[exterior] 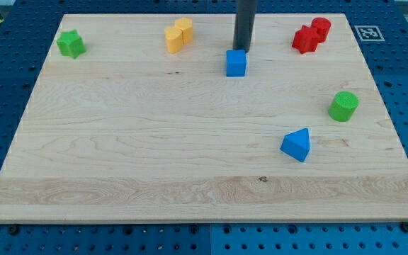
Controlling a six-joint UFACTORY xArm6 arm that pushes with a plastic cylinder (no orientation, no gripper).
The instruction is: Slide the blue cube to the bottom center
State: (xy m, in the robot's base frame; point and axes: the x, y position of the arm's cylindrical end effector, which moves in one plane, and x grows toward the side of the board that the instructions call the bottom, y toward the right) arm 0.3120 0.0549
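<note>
The blue triangular block (pixel 296 144) is lying nearest the view's bottom, well below and to the view's right of my tip (pixel 244 48). The rod is running out of frame at the view's top, so its upper part is cut off; it carries no jaws to open or close. My tip is resting just above the blue cube (pixel 236 62), touching or nearly touching its top edge; contact is hard to confirm. The cube is sitting upper centre on the wooden board (pixel 119 170), roughly square to it, showing no long axis. The shapes of the yellow heart and hexagon, red star and cylinder, and green star can be made out. The green cylinder (pixel 343 105) is standing far right.
</note>
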